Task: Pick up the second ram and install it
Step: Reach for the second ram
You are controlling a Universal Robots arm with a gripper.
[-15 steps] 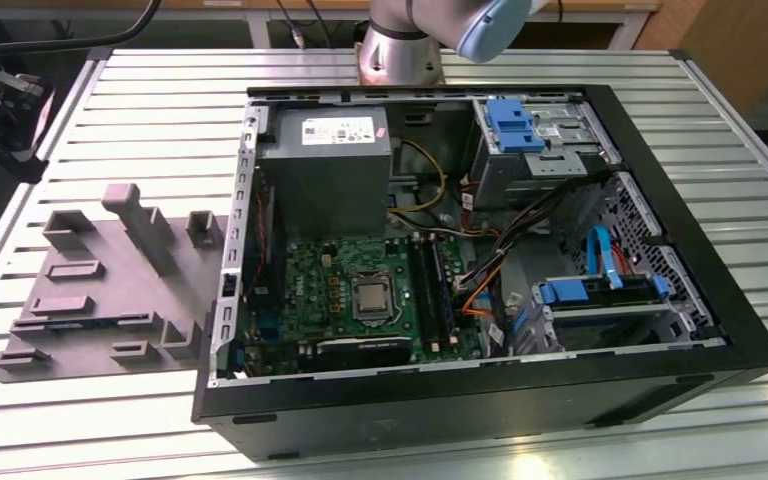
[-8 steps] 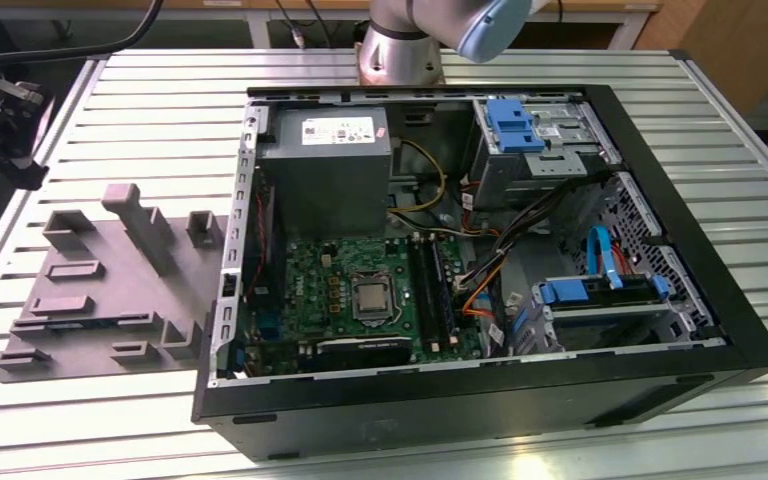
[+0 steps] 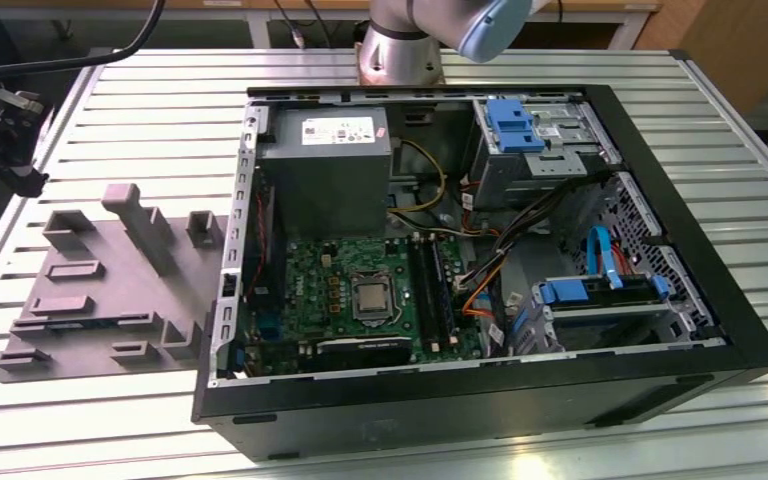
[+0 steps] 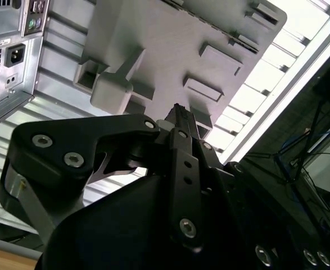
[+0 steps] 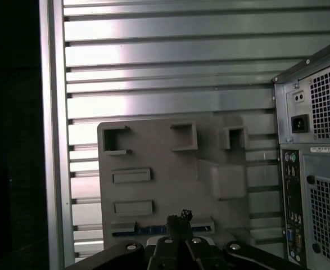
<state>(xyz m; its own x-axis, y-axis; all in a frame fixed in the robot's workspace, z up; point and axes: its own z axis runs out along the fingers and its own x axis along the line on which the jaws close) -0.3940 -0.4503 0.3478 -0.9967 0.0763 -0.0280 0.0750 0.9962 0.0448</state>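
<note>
Jaws look pinched together, tips meeting w/ nothing visible btwn them. My gripper (image 5: 179, 216) hangs over the flat grey plastic tray w/ raised blocks and pockets (image 5: 165, 163), which shows in both wrist views.

The second ram (image 5: 134, 230), a long thin dark stick w/ a bluish edge, stands on its long edge in a slot along the tray edge nearest my fingertips in the first wrist view. My tips overlap its middle; they don't touch it.

In the exterior view the tray is on the slatted aluminium table (image 3: 157, 110) at 9 o'clock from the open black PC case (image 3: 491, 420). Inside the case, long dark memory slots (image 3: 427, 285) run at 3 o'clock from the square CPU socket (image 3: 371, 297).
</note>
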